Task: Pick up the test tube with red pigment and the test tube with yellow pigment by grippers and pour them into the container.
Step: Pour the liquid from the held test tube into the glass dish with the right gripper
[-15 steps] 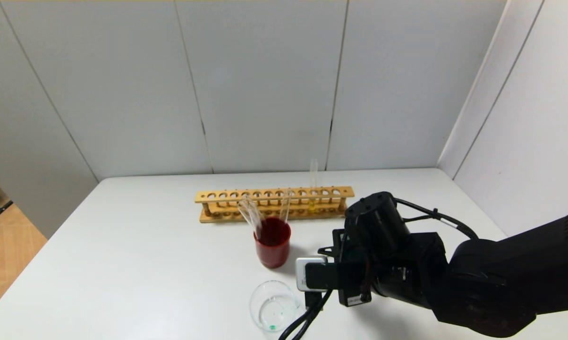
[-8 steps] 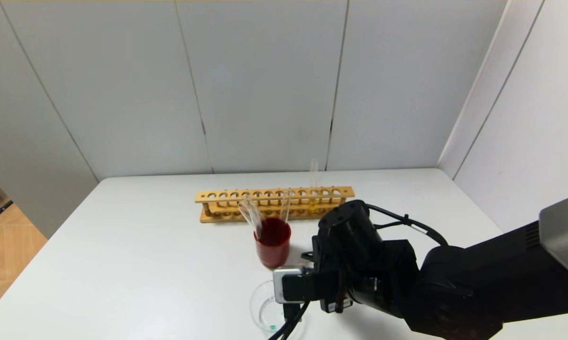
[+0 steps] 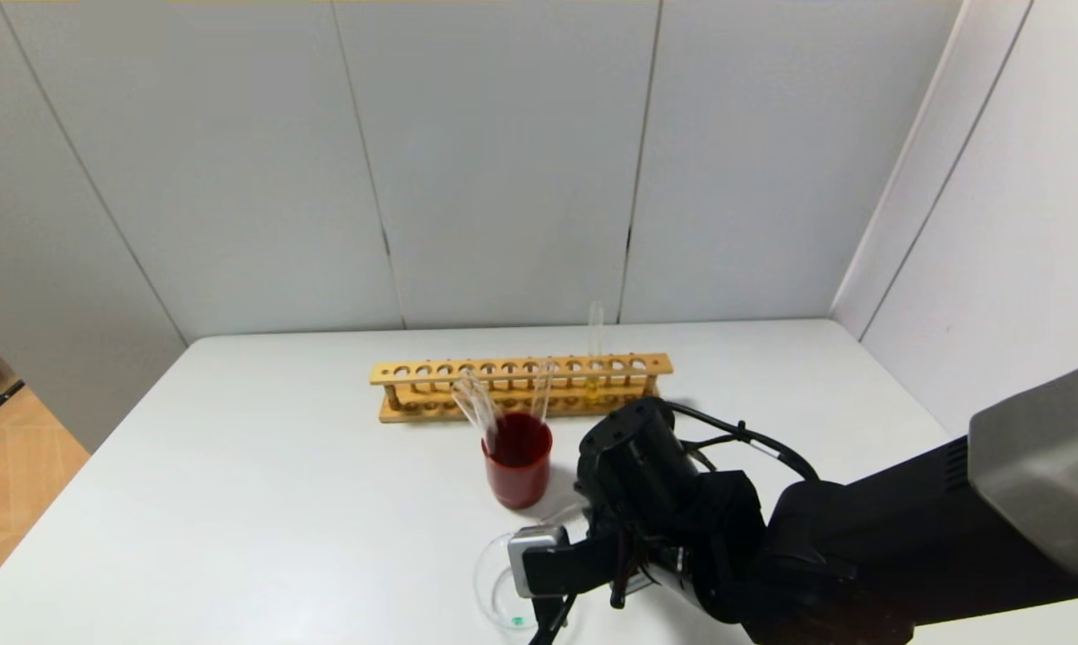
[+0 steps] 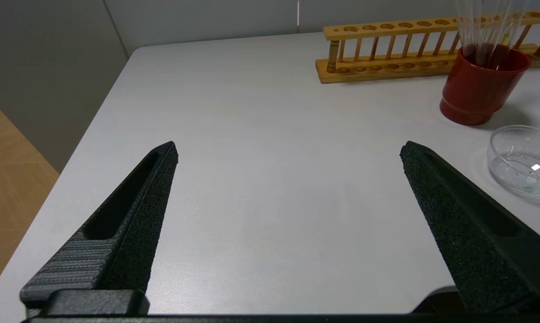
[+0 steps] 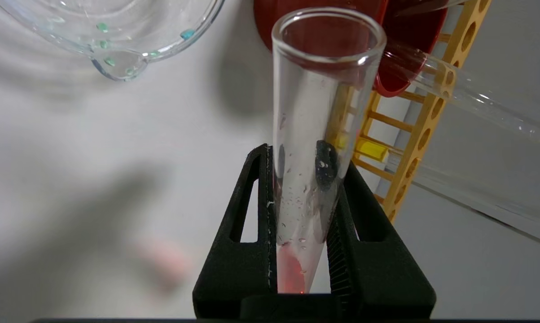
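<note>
My right gripper (image 5: 303, 157) is shut on the test tube with red pigment (image 5: 314, 89); a little red liquid sits at its closed end between the fingers. In the head view this gripper (image 3: 552, 560) hangs at the right rim of the container (image 3: 495, 587), a low clear glass beaker near the table's front edge. The beaker's spout also shows in the right wrist view (image 5: 117, 27). The test tube with yellow pigment (image 3: 595, 349) stands upright in the wooden rack (image 3: 431, 372). My left gripper (image 4: 289, 146) is open and empty over bare table, left of the beaker (image 4: 521, 157).
A dark red cup (image 3: 518, 461) holding several empty clear tubes stands between the rack and the beaker. The rack lies along the back of the white table (image 3: 279, 502). Grey walls close in behind and on the right.
My right arm has moved slightly left and down with the red tube, staying near the beaker's rim. The left gripper's earlier state is not shown.
</note>
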Controlling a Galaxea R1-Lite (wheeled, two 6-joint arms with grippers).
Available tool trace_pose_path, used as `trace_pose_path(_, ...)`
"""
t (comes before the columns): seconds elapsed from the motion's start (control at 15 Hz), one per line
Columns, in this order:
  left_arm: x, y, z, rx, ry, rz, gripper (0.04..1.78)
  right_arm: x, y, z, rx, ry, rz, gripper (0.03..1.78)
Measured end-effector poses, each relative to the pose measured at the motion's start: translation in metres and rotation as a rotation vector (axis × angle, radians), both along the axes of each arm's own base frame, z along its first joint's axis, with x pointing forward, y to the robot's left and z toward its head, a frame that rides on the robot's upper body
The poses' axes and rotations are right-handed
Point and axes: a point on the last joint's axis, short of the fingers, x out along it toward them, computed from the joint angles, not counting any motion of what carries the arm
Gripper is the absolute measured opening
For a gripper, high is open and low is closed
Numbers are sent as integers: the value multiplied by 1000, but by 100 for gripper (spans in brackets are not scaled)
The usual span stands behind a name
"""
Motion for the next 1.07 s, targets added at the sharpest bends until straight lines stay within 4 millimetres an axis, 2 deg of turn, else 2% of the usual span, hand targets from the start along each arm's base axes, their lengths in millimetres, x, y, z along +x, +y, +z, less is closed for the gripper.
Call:
trace_pose_path(0.4,0,0,0,0,0,0,175,4,6,-5,-87,-64,-12,39)
trace_pose_path(1.07,0,0,0,0,0,0,175,-9,12,2,-200,-156,29,39)
